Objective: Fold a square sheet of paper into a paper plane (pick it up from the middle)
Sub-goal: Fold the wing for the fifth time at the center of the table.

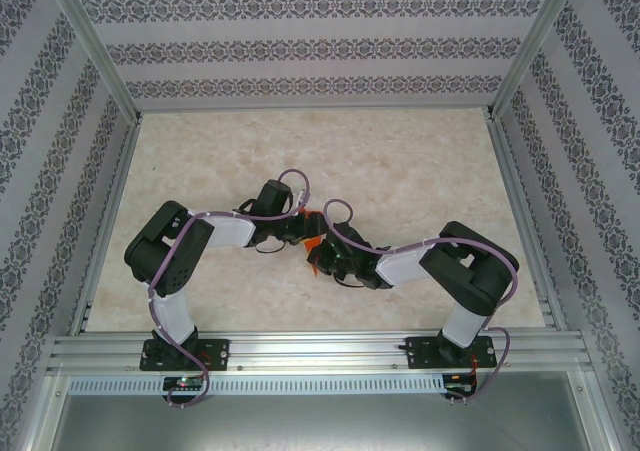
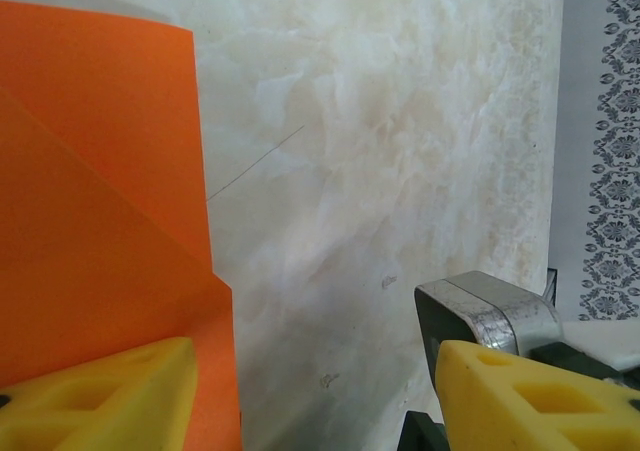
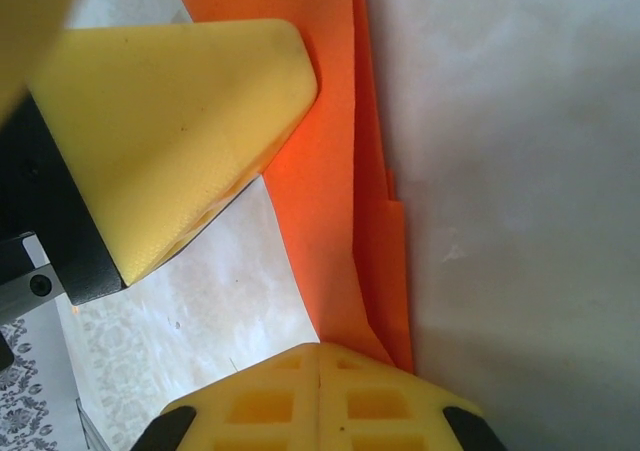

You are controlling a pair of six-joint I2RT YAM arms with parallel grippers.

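Right fingers clamped the folded orange sheet, probably anchoring it for the open left fingers poised over a fold.

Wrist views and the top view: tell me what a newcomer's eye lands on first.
The bright orange paper, partly folded, at the middle of the table. In the right wrist view the right gripper has its fingers shut at the paper's folded end; in the left wrist view the left gripper stands open, one yellow finger beside the paper.

Pale marbled table, edged by aluminium rails, folded orange sheet of paper seen at frame centre
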